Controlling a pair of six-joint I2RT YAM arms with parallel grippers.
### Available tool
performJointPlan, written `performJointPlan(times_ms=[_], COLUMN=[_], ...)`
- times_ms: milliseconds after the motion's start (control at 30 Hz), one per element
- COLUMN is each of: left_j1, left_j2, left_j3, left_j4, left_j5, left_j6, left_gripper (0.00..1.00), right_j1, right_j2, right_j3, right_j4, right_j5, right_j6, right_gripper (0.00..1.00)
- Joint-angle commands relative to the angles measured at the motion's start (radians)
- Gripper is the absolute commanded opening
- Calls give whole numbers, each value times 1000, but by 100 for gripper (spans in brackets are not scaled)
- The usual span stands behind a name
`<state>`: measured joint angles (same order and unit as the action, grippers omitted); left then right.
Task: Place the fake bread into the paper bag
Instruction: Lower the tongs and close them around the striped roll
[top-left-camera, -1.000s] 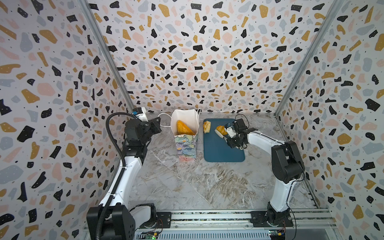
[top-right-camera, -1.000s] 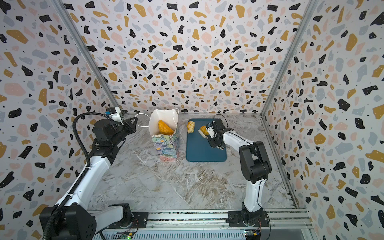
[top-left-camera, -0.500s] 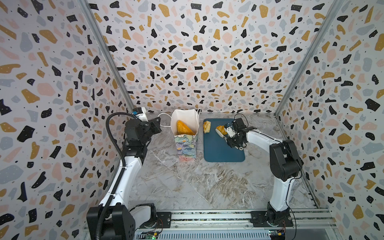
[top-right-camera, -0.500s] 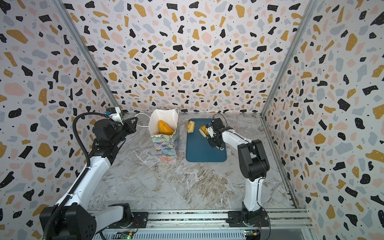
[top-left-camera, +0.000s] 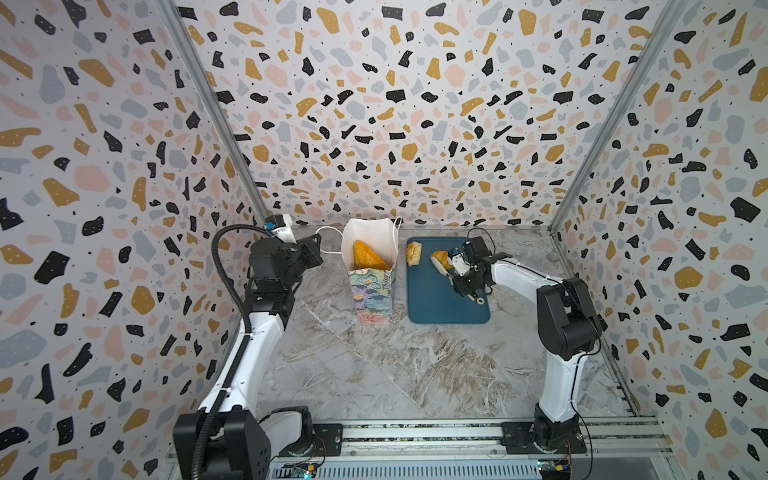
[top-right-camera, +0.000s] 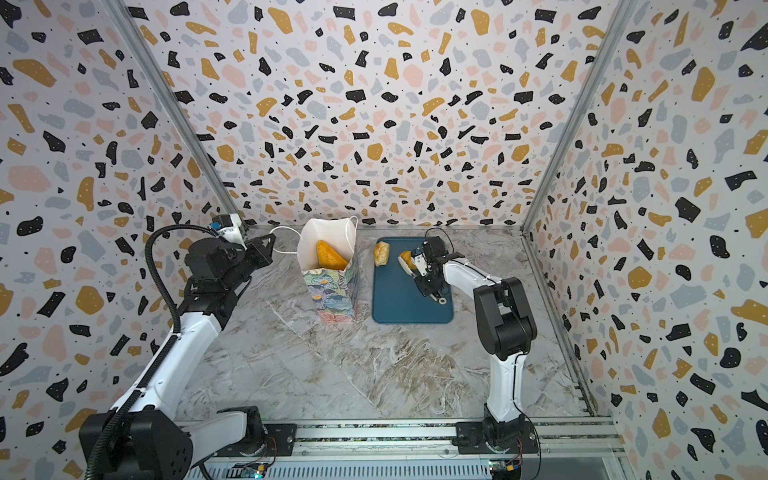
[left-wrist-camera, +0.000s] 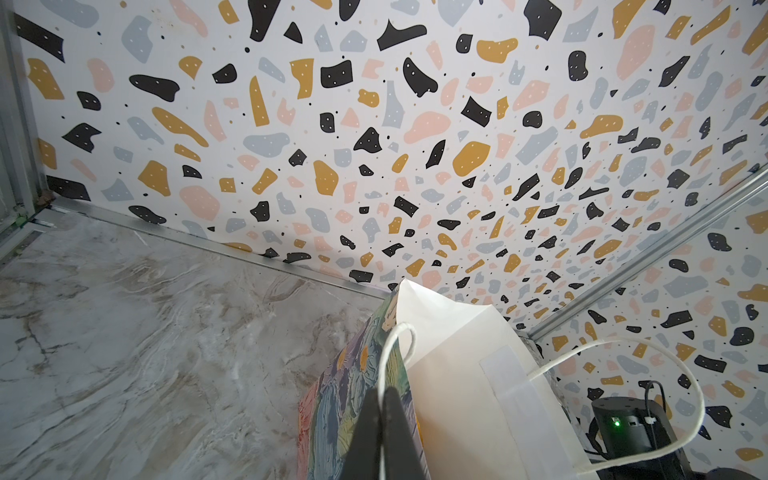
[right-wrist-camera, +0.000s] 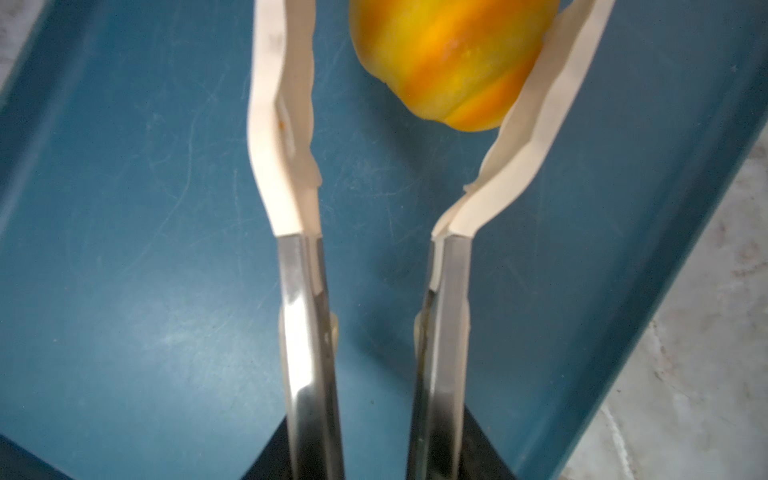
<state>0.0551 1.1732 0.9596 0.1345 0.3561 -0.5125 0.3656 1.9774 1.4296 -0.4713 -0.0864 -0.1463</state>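
The flower-print paper bag (top-left-camera: 372, 291) (top-right-camera: 332, 295) stands upright with an orange fake bread (top-left-camera: 368, 255) (top-right-camera: 330, 255) inside. My left gripper (top-left-camera: 318, 247) (left-wrist-camera: 380, 415) is shut on the bag's white cord handle (left-wrist-camera: 384, 353). On the blue tray (top-left-camera: 440, 307) (right-wrist-camera: 124, 208) lie a tan roll (top-left-camera: 414, 253) (top-right-camera: 381, 253) and a ridged orange roll (top-left-camera: 440, 258) (right-wrist-camera: 453, 54). My right gripper (top-left-camera: 463, 268) (right-wrist-camera: 376, 449) is shut on metal tongs (right-wrist-camera: 307, 332). The tongs' white tips straddle the orange roll. One tip touches it and the other stands slightly apart.
The patterned back wall rises just behind the bag and tray, and side walls close in on both sides. A marbled tabletop (top-left-camera: 374, 374) stretches toward the front rail.
My right gripper has squeezed the tongs a little narrower around the orange roll. The left arm and the bag have not moved.
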Motion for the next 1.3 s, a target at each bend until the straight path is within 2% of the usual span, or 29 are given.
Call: performJointPlan(times_ms=[0,233,700,1000,1267], left_j1=[-5,-5,-5,-5,-5], left_j2=[-15,-17,-16,-17,-18], left_j3=[2,2,2,1,4], left_j4=[26,25,27,27,25], left_j5=[-8,-6,-8,-8,-10], left_j6=[15,15,15,16,17], left_gripper=[0,0,0,0,0], right_j1=[4,7,26,39,39], right_j2=[-50,-61,13,44,40], right_j3=[10,9,94,150,144], right_j4=[-3,-22,-112,-120,-125], right_j5=[-24,10,136,137,129], right_j6=[8,1,-10,-4,0], right_gripper=[46,48,48,48,36])
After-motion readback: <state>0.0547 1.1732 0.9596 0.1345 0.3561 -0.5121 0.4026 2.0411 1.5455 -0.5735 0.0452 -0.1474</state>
